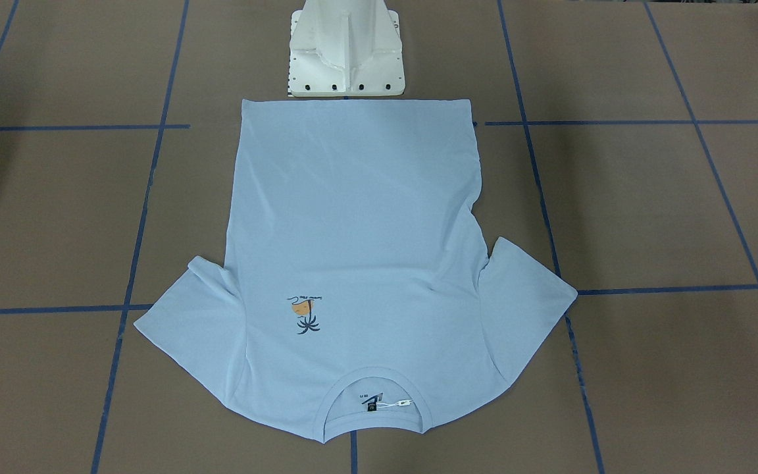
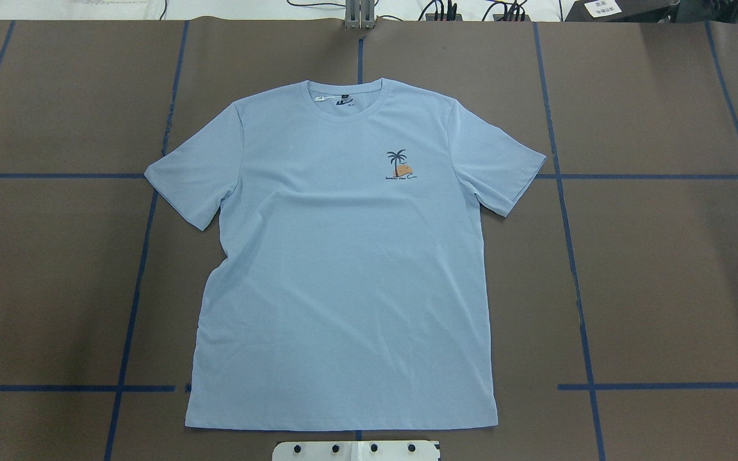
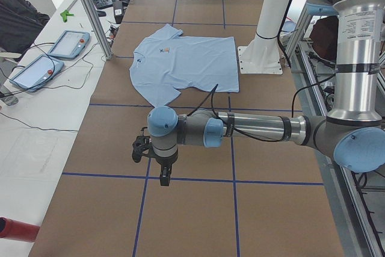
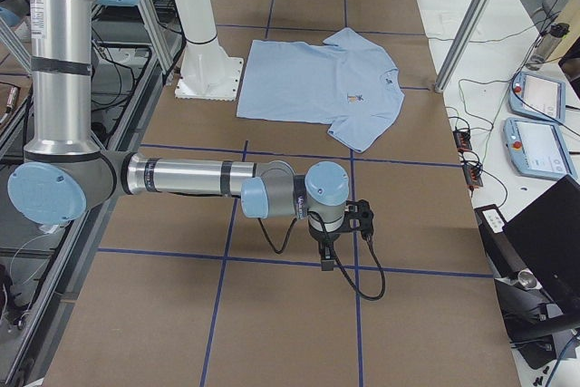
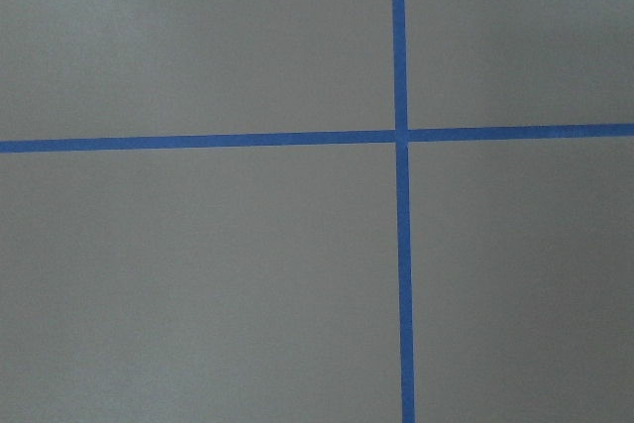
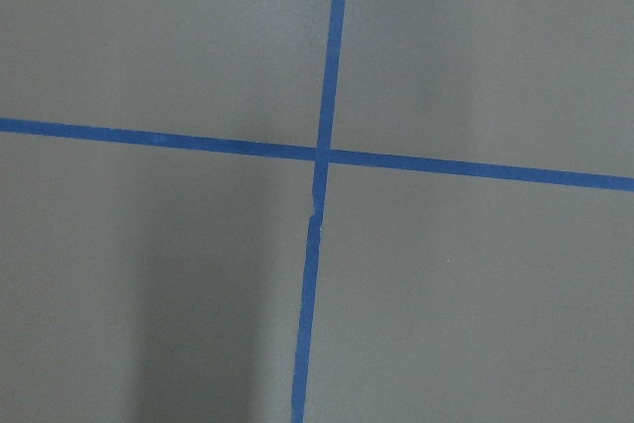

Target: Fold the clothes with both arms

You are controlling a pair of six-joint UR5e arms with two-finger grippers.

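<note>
The pale blue T-shirt (image 2: 343,269) lies flat and face up on the brown table, collar (image 2: 345,96) away from the robot and hem by the white pedestal. Its palm print (image 1: 304,315) and black neck label (image 1: 370,399) show. The shirt also appears in the side views (image 3: 186,61) (image 4: 317,79). My left gripper (image 3: 162,176) hangs over bare table well away from the shirt, pointing down. My right gripper (image 4: 328,258) does the same at the other end. I cannot tell whether either is open or shut. Both wrist views show only table.
Blue tape lines (image 2: 574,282) cross the brown table (image 2: 664,256). The white pedestal base (image 1: 346,49) stands just behind the hem. Teach pendants (image 3: 54,55) and cables lie on the white side bench, with a metal frame post (image 3: 90,10) at the table's edge.
</note>
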